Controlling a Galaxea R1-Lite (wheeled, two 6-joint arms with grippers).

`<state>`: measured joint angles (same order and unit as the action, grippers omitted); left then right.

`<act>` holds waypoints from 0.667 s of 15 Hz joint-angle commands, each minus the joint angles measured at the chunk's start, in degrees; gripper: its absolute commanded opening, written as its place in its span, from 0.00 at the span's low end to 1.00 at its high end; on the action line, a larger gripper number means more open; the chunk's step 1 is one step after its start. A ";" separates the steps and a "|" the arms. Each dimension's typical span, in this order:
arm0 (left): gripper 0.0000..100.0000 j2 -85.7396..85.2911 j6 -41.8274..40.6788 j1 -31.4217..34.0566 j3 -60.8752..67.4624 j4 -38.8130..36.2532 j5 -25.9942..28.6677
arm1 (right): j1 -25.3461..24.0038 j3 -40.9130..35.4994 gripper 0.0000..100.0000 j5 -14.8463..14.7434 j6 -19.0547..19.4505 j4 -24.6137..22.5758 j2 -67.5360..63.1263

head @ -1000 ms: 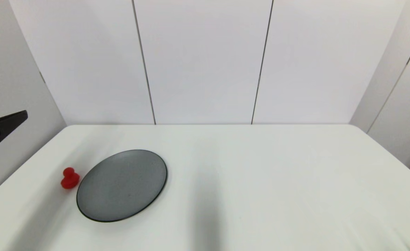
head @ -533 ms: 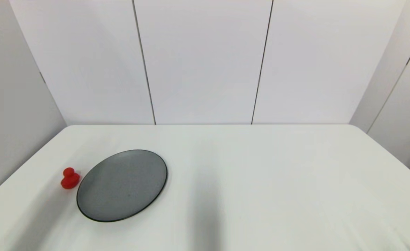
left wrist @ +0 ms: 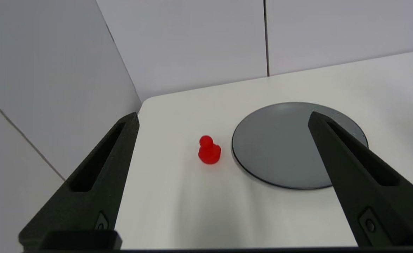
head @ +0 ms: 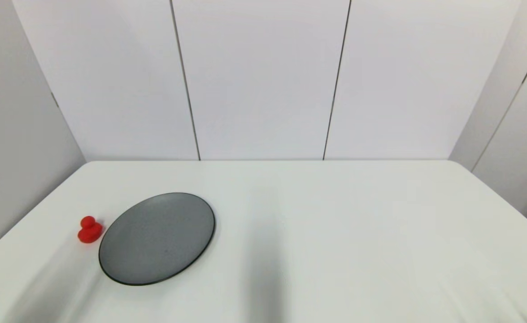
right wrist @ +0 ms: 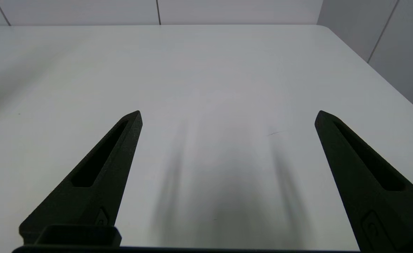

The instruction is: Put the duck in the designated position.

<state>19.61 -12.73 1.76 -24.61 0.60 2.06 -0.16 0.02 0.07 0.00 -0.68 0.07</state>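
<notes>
Head view, and neither arm is in shot: just the white table [head: 335, 233], the grey plate [head: 157, 238] and the duck [head: 89, 230]. The little red duck sits upright on bare table at the plate's nine o'clock, just beside the rim and, as far as one can tell, not touching it. No mark or outline shows where the designated position lies, so whether this spot is it cannot be judged.

Over to the left wrist view: the left tool [left wrist: 224, 117] hangs spread wide, holding nothing, with the duck [left wrist: 209, 151] framed between its two black fingers but well ahead of them and lower down. The plate [left wrist: 276, 151] lies close on the duck's other side. The right tool [right wrist: 229, 116] is wide apart too, empty, parked over plain table with nothing near it.

Handling, by my reading: this duck looks very light, glossy and a touch slippery, likely soft rubber that gives under pressure, so hardly fragile. The round body is the place to take it, low and across its widest part, below the head; pinch the head and it may squirt out. With the plate rim so close, the finger on that side has little room, so a line of grip running twelve to six o'clock, along the rim, looks safer.
</notes>
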 commanded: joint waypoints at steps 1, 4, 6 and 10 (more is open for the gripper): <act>1.00 -7.22 0.25 -0.96 5.19 0.11 -1.53 | -0.02 -0.02 1.00 0.01 0.00 -0.02 -0.07; 1.00 -9.42 0.33 -0.44 9.58 -0.07 -1.36 | -0.02 -0.02 1.00 0.01 0.00 -0.02 -0.07; 1.00 -11.27 0.25 -0.44 13.54 0.02 -1.18 | -0.02 -0.02 1.00 0.01 0.00 -0.02 -0.07; 1.00 -15.04 -0.11 -0.61 19.95 -0.07 -1.09 | -0.02 -0.02 1.00 0.01 0.00 -0.02 -0.07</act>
<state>7.07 -12.68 1.21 -7.63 0.60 0.96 -0.16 0.02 0.07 0.00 -0.66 0.07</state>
